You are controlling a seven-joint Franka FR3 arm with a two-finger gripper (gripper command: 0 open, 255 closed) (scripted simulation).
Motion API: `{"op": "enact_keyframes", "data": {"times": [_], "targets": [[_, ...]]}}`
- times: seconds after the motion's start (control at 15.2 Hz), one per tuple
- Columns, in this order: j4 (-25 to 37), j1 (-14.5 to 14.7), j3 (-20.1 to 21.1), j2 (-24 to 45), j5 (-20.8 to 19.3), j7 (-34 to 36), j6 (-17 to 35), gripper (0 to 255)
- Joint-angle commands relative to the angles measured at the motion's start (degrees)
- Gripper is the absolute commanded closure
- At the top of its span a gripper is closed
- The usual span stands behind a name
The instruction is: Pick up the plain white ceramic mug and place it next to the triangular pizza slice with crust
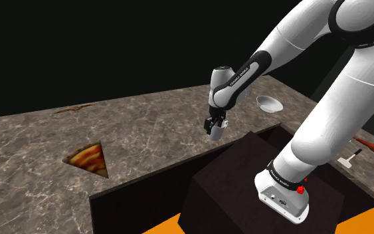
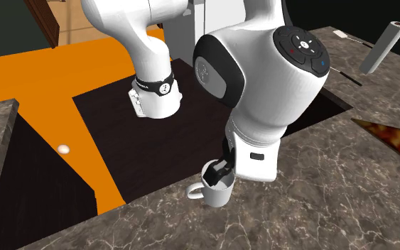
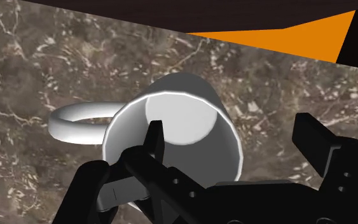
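At the gripper [image 3: 231, 130], fingers wide apart across one wall of the white mug [image 3: 171, 108]: one inside the cup, the other outside and clear of it; nothing clasped; mug upright by the edge of a brown marbled counter [image 1: 139, 119], well apart from the pizza slice [image 1: 89, 158]; beyond, orange floor [image 2: 20, 78] and a black area [image 1: 46, 40]; arm [image 1: 298, 40] arched over from the dark stand [image 1: 245, 179], hand pointing down; one mug, one slice, one white bowl [image 1: 269, 103].
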Motion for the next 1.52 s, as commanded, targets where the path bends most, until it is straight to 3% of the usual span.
{"op": "enact_keyframes", "data": {"times": [0.0,0.26,0.33,0.92,1.45], "targets": [[0.0,0.0,0.0,0.1,0.0,0.0,0.1,0],[0.0,0.0,0.0,0.1,0.0,0.0,0.1,0],[0.0,0.0,0.0,0.1,0.0,0.0,0.1,255],[0.0,0.0,0.0,0.1,0.0,0.0,0.1,255],[0.2,0.1,0.1,-7.3,0.8,-0.7,-7.5,255]]}}
